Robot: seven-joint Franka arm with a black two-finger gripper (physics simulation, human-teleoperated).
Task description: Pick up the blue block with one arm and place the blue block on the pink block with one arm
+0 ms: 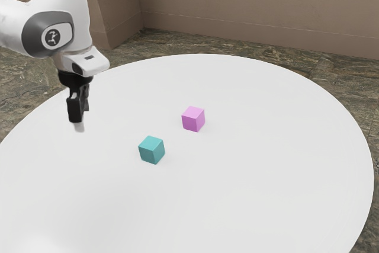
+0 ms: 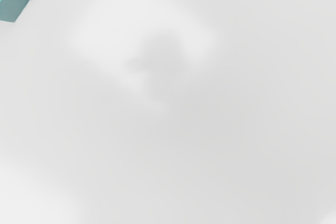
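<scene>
Hanging above the white tabletop, the fingers hold nothing, and nobody can tell how wide they are. The blue block sits well apart from them, toward the exterior view's right, and the pink block sits farther off

High side view; close downward wrist view; shared blue block

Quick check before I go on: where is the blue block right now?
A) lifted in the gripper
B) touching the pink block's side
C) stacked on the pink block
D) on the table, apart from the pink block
D: the blue block rests on the white table with a clear gap to the pink block, and the gripper hangs off toward the exterior view's left.
</scene>
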